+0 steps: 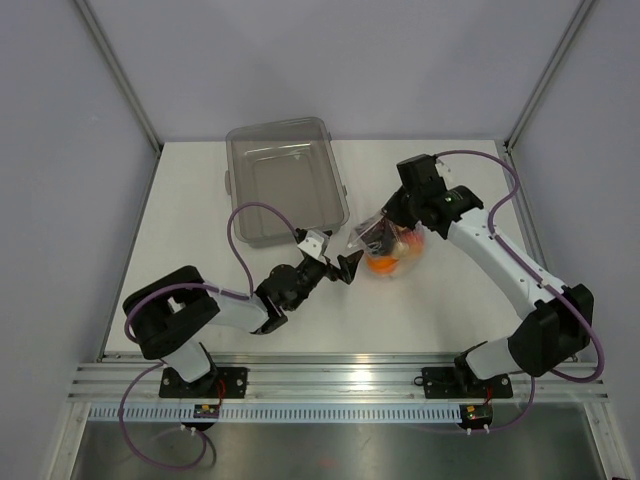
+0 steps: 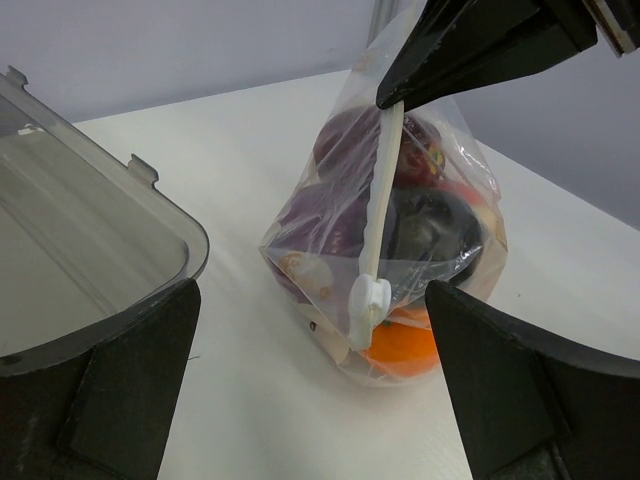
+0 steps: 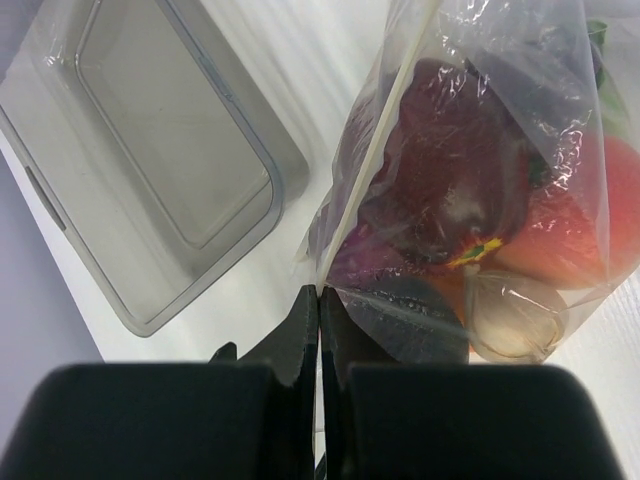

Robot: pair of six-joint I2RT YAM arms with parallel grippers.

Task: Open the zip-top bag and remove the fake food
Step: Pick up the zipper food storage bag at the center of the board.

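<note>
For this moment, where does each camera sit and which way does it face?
Top view: above and behind the arms, looking down on the table; both arms show, left claw open, right claw shut on the bag.
Left wrist: low over the table, facing the bag between its own open fingers; the right claw shows above.
Right wrist: looks past its shut fingers at the bag.
Shared: all views show bag and bin.

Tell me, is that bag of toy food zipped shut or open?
Shut, it seems: the white strip of the zip-top bag runs as one unbroken line, fake food inside.
</note>
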